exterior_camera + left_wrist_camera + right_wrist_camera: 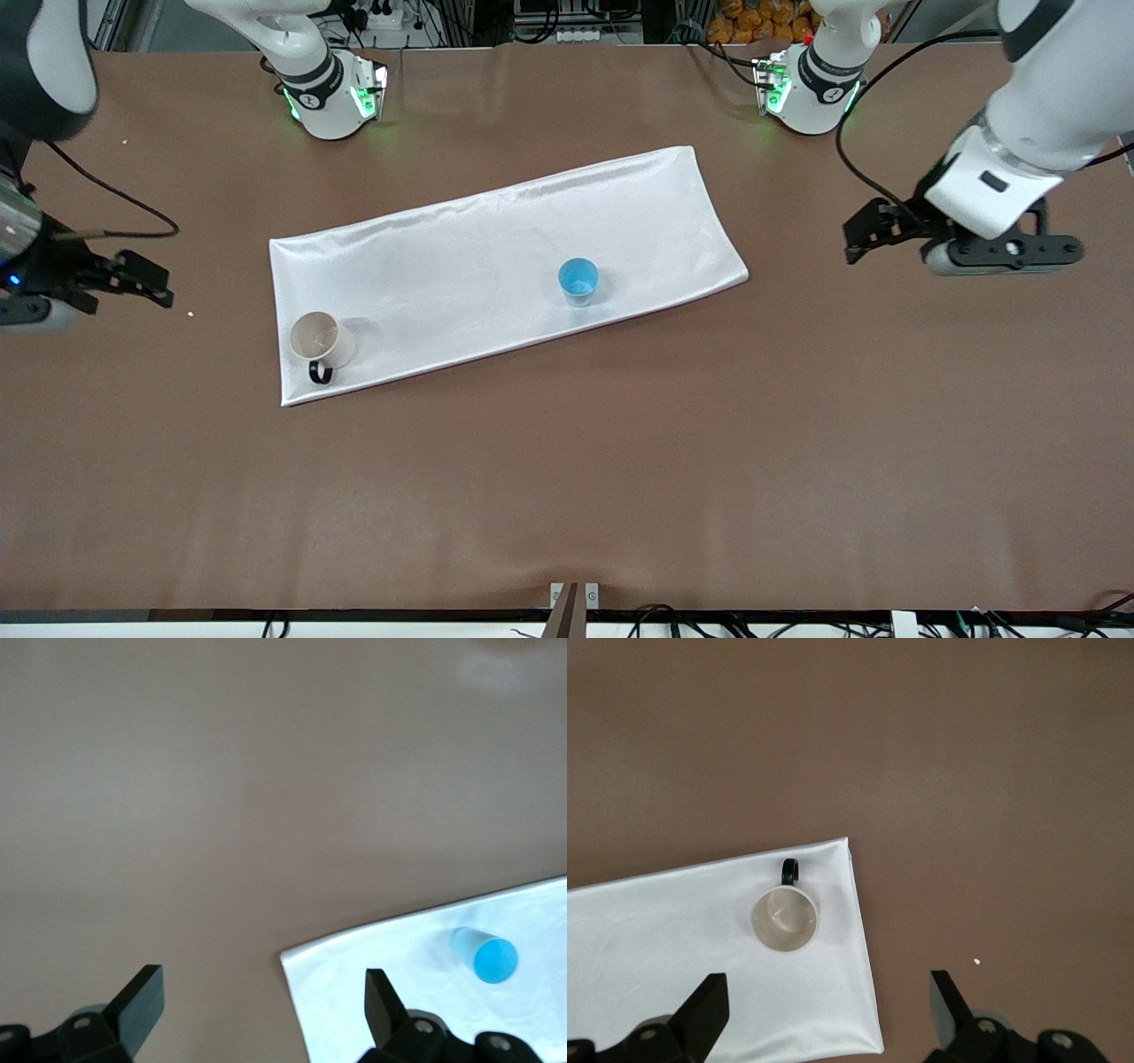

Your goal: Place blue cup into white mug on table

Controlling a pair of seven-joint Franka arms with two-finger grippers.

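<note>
The blue cup (578,280) stands upright on the white cloth, toward the left arm's end of it; it also shows in the left wrist view (485,955). The white mug (321,340) stands upright on the cloth's corner at the right arm's end, with its black handle pointing to the front camera; it also shows in the right wrist view (784,919). My left gripper (864,232) (263,1005) is open and empty over the brown table (567,487), off the cloth's end. My right gripper (146,276) (829,1005) is open and empty over the table, off the cloth's mug end.
The long white cloth (496,257) lies slanted across the table's middle. The two arm bases (332,97) (811,89) stand at the table's edge farthest from the front camera. A small white crumb (190,313) lies near the right gripper. A black cable (115,199) hangs by the right arm.
</note>
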